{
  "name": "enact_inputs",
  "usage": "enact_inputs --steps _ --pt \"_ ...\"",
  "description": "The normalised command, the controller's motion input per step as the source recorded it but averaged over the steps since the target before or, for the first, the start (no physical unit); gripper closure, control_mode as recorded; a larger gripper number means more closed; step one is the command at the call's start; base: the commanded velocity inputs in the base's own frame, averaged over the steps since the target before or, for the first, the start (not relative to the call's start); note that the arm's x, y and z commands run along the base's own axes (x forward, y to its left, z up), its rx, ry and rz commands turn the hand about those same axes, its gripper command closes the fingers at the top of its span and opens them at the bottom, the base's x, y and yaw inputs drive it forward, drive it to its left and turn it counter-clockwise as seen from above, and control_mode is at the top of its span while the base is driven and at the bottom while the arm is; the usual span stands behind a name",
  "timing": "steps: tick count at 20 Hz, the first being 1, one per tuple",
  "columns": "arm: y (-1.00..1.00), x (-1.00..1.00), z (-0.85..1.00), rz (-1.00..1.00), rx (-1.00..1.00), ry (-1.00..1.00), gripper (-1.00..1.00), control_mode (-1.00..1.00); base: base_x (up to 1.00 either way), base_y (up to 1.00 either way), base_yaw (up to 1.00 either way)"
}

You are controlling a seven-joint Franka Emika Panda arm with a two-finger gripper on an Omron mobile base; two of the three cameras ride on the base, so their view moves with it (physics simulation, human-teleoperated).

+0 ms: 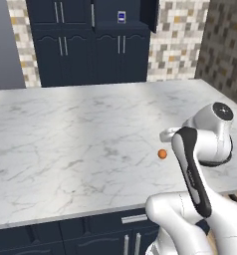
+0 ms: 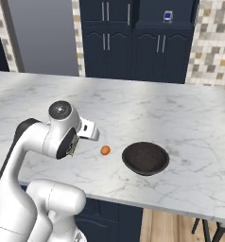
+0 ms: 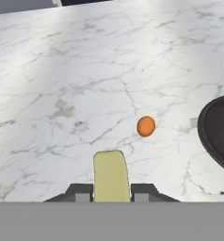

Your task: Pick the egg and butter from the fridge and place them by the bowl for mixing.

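The egg [image 3: 146, 126], a tiny orange-brown ball, lies on the white marble counter [image 3: 62, 84]; it also appears as the egg [image 1: 162, 154] and the egg [image 2: 105, 150]. The dark round bowl [image 2: 145, 158] stands just right of the egg, and the bowl [image 3: 217, 132] cuts the right edge of the hand view. My gripper [image 3: 112, 190] is shut on the butter [image 3: 111, 175], a pale olive-yellow stick that juts out between the fingertips [image 3: 78, 192]. The butter hangs above the counter, a little short and left of the egg. The fridge is out of view.
Dark navy cabinets [image 1: 90, 45] line the far wall beyond the counter, with tiled wall [image 1: 177, 40] to the right. A grey panel [image 2: 43, 33] stands at the back left. The counter's front edge [image 2: 180, 208] runs below the bowl.
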Motion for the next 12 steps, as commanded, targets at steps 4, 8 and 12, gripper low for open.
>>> enact_inputs --steps 4,8,12 --pt "0.32 0.43 -0.17 0.0 -0.01 0.01 1.0 -1.0 0.0 0.0 0.0" --pt "0.24 0.58 -0.25 -0.01 0.0 0.1 1.0 -1.0 0.0 0.0 0.0" --pt "0.11 0.6 -0.42 -0.02 0.0 0.09 1.0 -1.0 0.0 0.0 0.0"
